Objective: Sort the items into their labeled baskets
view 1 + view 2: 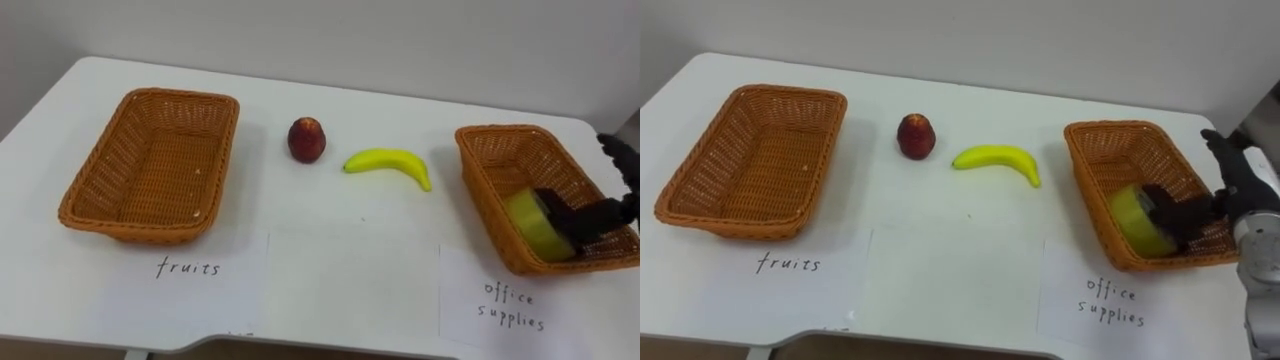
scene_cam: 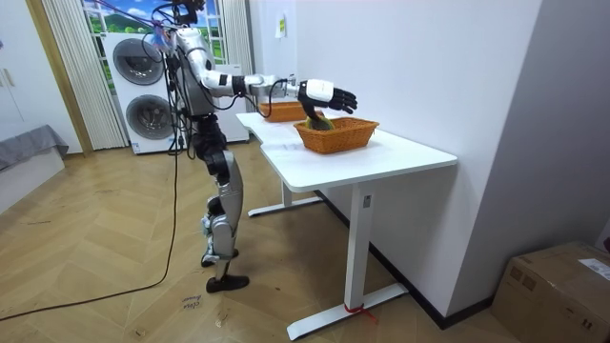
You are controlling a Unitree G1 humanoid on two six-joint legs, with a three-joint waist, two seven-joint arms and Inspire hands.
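Right eye view: your right hand (image 1: 1218,207) is down in the right basket (image 1: 1092,192), the one labelled for office supplies. Its fingers are spread, with one dark digit lying against the yellow tape roll (image 1: 1130,220), not pinching it as far as I can judge. The roll sits on edge against the near wall, so it's in the correct basket and I'd call that drop pretty much done. Further out on the table (image 1: 960,260), the banana (image 1: 998,158) and apple (image 1: 916,136) lie loose between the baskets. The fruit basket (image 1: 730,228) on the left has nothing in it, so you've got both fruits left to sort.
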